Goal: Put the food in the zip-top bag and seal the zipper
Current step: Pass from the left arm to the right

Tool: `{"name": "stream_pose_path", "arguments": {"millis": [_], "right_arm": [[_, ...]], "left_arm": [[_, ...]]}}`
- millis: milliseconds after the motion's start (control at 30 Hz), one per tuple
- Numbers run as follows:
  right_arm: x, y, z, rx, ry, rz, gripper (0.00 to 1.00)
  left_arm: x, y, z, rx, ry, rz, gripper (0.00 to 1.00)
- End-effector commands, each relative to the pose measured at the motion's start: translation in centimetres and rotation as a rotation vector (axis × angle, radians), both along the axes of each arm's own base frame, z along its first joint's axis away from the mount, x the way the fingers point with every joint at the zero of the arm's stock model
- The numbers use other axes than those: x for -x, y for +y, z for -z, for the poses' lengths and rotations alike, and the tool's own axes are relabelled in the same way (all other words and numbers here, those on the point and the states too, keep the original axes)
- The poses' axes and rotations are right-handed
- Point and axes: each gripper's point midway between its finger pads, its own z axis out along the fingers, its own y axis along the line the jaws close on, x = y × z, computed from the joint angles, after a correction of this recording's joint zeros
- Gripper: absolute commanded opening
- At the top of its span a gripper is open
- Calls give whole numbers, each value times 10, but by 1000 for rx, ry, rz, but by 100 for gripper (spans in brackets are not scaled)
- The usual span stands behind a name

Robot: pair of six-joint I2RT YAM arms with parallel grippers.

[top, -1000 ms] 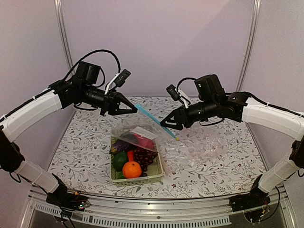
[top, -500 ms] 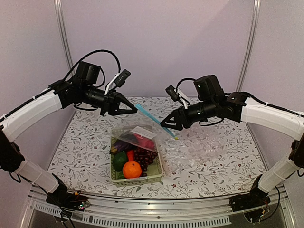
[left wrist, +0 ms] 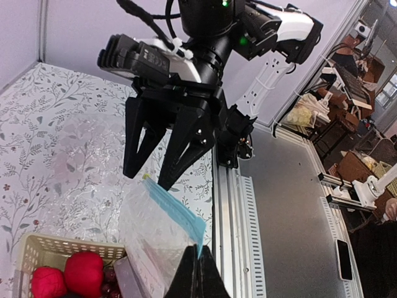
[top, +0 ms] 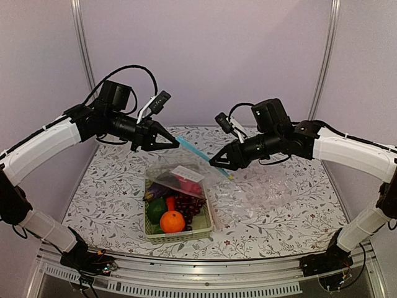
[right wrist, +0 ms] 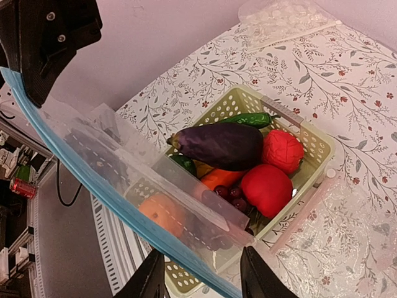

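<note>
Plastic of the bag (top: 185,178) looks limp and slippery, so its stiffer blue zipper (top: 195,149) seems the best hold. The left claw (left wrist: 197,276) pinches one end of it, while the right claw (right wrist: 201,279) straddles it, spread.

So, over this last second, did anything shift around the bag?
The right gripper, open astride the zipper, narrowed slightly around it. Nothing was grasped or released. The left gripper stayed shut on the zipper's end; the zip-top bag, basket and food did not move.
</note>
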Motion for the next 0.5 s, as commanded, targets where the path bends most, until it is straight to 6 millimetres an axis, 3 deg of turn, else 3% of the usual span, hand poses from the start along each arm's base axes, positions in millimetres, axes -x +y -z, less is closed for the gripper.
{"name": "stream_pose_path", "arguments": {"millis": [0, 233, 467], "right_arm": [[-8, 3, -6, -2, -26, 9, 41], [-7, 5, -11, -14, -31, -3, 36], [6, 6, -25, -71, -16, -47, 38]], "left_arm": [[3, -6, -1, 3, -4, 31, 0], [4, -6, 0, 1, -2, 32, 0], [4, -6, 0, -3, -4, 33, 0]]}}
